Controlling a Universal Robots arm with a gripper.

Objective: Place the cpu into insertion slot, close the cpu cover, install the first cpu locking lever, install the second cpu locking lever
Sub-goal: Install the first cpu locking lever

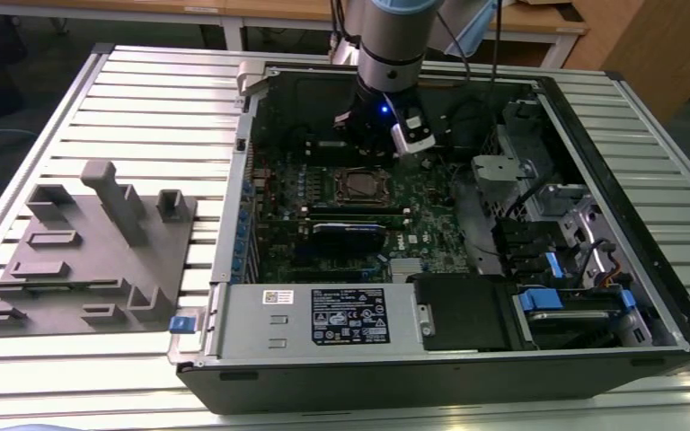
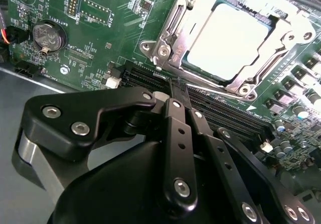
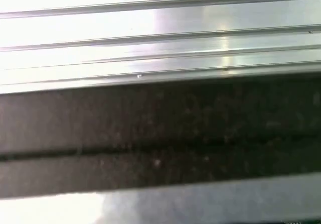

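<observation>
end effector [image 2: 176, 89]: fingers pressed together, empty, tips aimed at the cpu cover [image 2: 175, 45].
memory slots [image 2: 210, 106]: between the end effector and the cpu cover.
cpu cover: lowered flat, just beyond the tips.
cpu [image 2: 228, 40]: inside the cpu cover's window, seated in the insertion slot [image 1: 358, 185].

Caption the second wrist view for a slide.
Shut gripper hangs near the cpu, which lies framed by the closed cpu cover on the green motherboard.
</observation>
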